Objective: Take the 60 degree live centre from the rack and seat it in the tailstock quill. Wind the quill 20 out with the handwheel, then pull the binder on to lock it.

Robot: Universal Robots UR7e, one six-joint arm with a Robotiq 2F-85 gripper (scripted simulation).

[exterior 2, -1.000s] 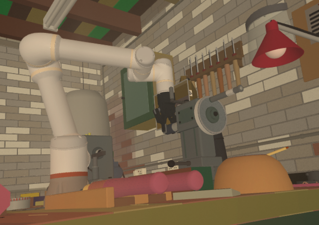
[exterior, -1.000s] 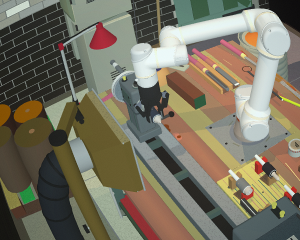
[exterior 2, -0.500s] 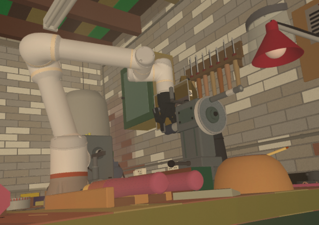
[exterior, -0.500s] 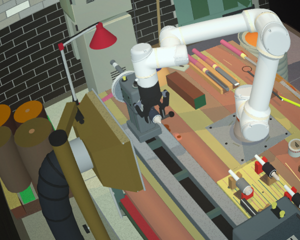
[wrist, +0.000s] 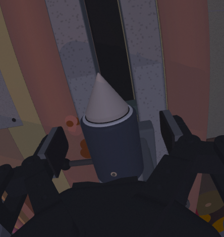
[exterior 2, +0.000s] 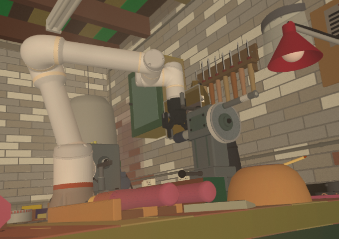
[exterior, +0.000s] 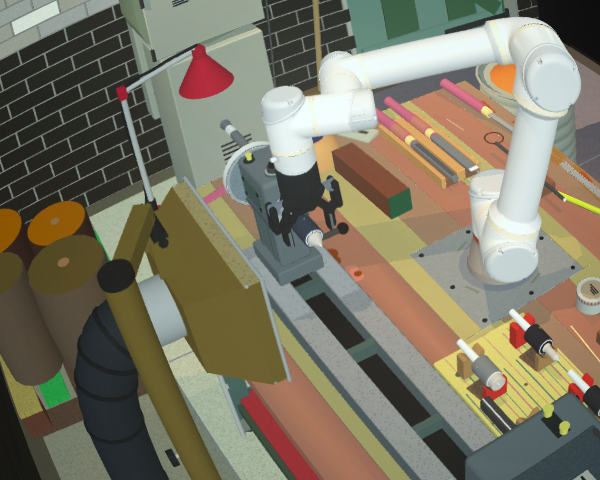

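Note:
My gripper (exterior: pixel 304 213) (exterior 2: pixel 173 124) (wrist: pixel 112 141) stands over the nose of the grey tailstock (exterior: pixel 274 217) (exterior 2: pixel 204 132) at the far end of the lathe bed. The live centre (exterior: pixel 311 235) (exterior 2: pixel 179 136) (wrist: pixel 110 131), a dark blue body with a pale cone tip, sits in the quill and points along the bed. The round grey handwheel (exterior: pixel 233 173) (exterior 2: pixel 223 121) with its crank handle is on the tailstock's far side. A black ball-ended binder lever (exterior: pixel 336 229) (exterior 2: pixel 189 173) sticks out beside the tailstock. The rack (exterior: pixel 533 367) with other centres sits at the near right. My gripper is open and holds nothing.
Behind the tailstock stand a grey-green cabinet (exterior: pixel 212 98) and a red lamp (exterior: pixel 205 75) on a thin arm. A brown block (exterior: pixel 370 178) and turning tools (exterior: pixel 430 139) lie on the bench to the right. A tan dust hood (exterior: pixel 212 284) and black hose (exterior: pixel 109 382) crowd the bed's left side.

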